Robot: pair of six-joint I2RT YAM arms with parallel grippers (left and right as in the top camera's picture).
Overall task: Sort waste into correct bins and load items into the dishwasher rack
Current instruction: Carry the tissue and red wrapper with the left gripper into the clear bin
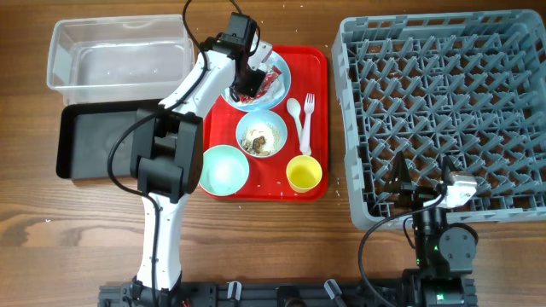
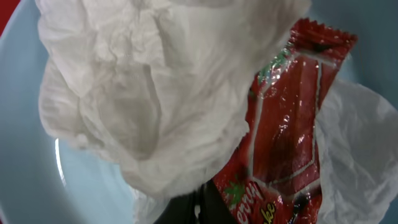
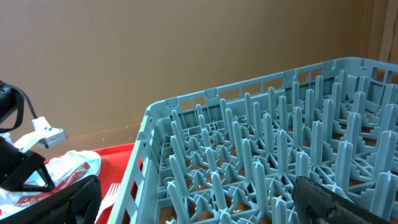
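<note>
Two waste pieces sit directly under the left gripper: paper and wrapper, overlapping on the plate. The jaws are fully closed at the seam between them, and it cannot be told which piece is pinched. Risk: both lift together and land in one bin, or a shallow pinch lets the paper slip free before the tub to the gripper's left. The right gripper stands wide open and empty, with the rack just ahead.
</note>
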